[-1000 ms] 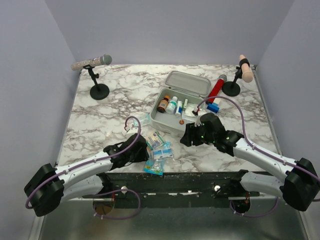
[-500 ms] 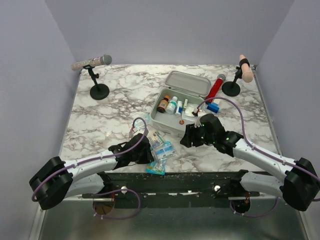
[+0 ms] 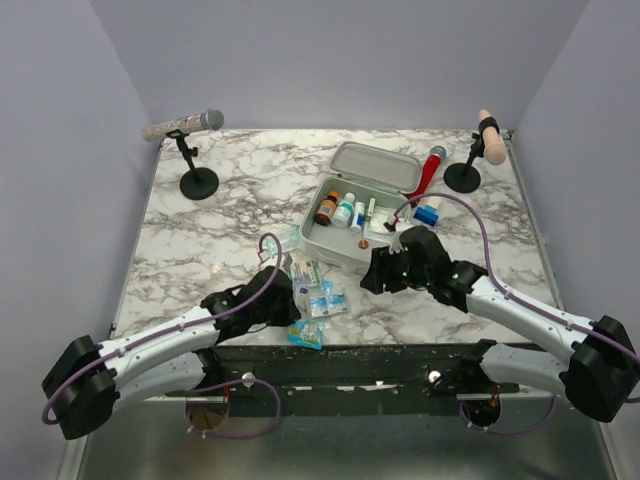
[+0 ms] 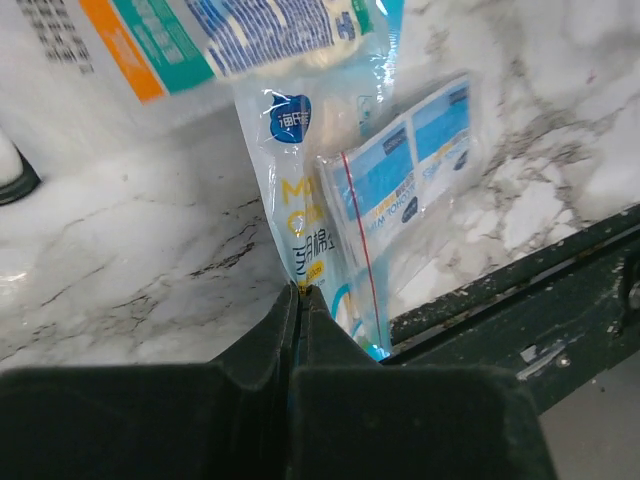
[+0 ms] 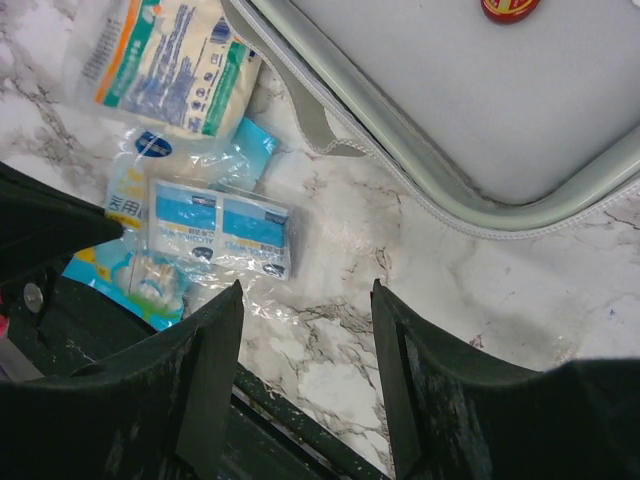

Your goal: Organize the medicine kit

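Top external, one open medicine kit (image 3: pixel 375 167), perhaps four packets (image 3: pixel 315 300), left gripper (image 4: pixel 300 292) pinched shut, right gripper (image 5: pixel 305 288) wide.

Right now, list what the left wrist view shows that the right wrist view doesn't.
Only left wrist: a white thing with a black rim at the left edge. Only right wrist: the medicine kit's grey rim, a red disc inside it, and the open right gripper. Both: the left gripper's closed jaws, pinching the edge of the clear packet, that packet, the blue-and-white sachets, the gauze pack and the marble table.
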Controlling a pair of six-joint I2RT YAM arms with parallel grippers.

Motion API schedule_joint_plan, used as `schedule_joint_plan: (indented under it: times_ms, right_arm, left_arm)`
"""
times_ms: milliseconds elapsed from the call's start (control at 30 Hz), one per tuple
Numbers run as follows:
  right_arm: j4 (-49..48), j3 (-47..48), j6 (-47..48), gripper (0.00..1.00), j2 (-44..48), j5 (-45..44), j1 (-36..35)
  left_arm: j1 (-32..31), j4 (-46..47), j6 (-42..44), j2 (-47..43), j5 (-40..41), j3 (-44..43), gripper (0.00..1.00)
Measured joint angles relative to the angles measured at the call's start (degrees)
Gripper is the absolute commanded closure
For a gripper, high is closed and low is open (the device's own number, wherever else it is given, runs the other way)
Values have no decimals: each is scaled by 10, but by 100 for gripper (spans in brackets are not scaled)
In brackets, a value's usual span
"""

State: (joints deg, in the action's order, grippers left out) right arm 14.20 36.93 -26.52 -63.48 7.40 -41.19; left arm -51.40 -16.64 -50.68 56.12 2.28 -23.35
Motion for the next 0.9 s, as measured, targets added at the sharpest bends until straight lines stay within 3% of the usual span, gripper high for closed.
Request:
schedule_joint_plan:
  times_ms: [233,400,533,733,900]
  right_arm:
    - [13,53,0,37,0,0,0]
    - [21,96,-7,26,4,0,0]
    - [22,108,-22,22,22,3,0]
    - [4,111,-52,20,21,52,0]
    - [-19,134,-73,20,-12,88,0]
  left_arm:
    - [0,-78,38,-97,50,-86,100]
    - [0,-96,62,-111,69,-119,100]
    - [0,-96,73,-140,78,-119,100]
    - [0,-22,69,-188,85,-104,100]
    - [0,51,57,-178,85,-94,100]
